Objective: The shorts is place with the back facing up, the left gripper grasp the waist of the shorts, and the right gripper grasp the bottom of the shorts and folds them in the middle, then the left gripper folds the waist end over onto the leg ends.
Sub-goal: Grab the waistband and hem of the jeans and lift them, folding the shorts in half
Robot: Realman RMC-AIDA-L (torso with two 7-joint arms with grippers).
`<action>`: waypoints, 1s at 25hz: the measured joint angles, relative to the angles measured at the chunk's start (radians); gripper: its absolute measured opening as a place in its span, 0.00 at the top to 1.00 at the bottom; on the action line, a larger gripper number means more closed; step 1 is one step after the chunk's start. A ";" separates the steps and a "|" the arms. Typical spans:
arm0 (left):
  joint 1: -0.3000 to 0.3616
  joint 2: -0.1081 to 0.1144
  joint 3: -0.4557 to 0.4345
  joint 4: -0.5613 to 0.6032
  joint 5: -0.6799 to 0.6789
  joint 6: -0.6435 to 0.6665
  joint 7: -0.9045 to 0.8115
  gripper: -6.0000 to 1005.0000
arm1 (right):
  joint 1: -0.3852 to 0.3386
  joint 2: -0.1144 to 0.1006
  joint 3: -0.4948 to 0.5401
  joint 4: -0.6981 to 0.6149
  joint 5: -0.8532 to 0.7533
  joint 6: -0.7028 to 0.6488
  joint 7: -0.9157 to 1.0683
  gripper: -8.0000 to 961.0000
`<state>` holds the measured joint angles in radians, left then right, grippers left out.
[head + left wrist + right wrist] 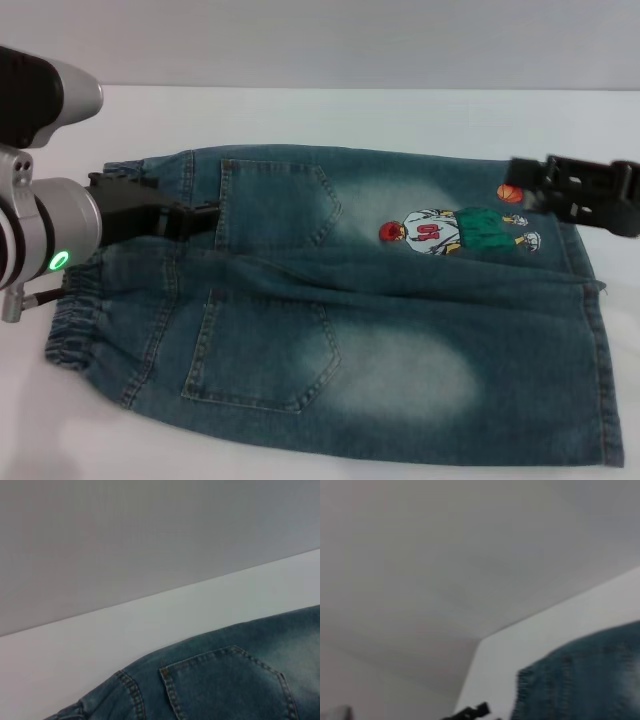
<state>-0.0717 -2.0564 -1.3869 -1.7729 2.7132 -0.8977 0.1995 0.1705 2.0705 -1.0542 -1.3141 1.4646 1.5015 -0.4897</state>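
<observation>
The shorts point(380, 330) lie flat on the white table point(400, 115), back up, both patch pockets showing. The ruffled waist point(70, 335) is at the left and the leg ends point(603, 380) at the right. My left gripper point(200, 216) reaches in from the left over the waist side, its tip by the far pocket point(275, 205). My right gripper point(522, 172) hovers at the far right, just beside the orange ball print point(511, 194) and the cartoon player point(450, 232). The left wrist view shows the shorts point(240, 680) with a pocket corner. The right wrist view shows a denim edge of the shorts point(585, 680).
A plain grey wall point(330, 40) rises behind the table. White table surface surrounds the shorts on the far side and at the left. A small black part point(470, 712) shows in the right wrist view; I cannot tell what it belongs to.
</observation>
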 joint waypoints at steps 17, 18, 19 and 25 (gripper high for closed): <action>-0.041 -0.001 -0.018 0.050 0.001 -0.001 0.000 0.23 | -0.012 0.011 -0.019 -0.194 -0.457 -0.187 0.098 0.24; -0.043 -0.001 -0.019 0.051 0.001 -0.001 0.000 0.23 | -0.013 0.012 -0.036 -0.223 -0.477 -0.188 0.114 0.24; -0.044 -0.001 -0.021 0.051 0.001 -0.002 0.000 0.23 | -0.015 0.012 -0.047 -0.248 -0.489 -0.187 0.131 0.24; -0.054 -0.001 -0.030 0.060 0.001 -0.011 0.000 0.23 | -0.032 0.015 -0.093 -0.351 -0.535 -0.181 0.190 0.24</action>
<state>-0.1254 -2.0571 -1.4173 -1.7131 2.7137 -0.9088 0.1994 0.1382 2.0859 -1.1475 -1.6649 0.9292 1.3202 -0.2997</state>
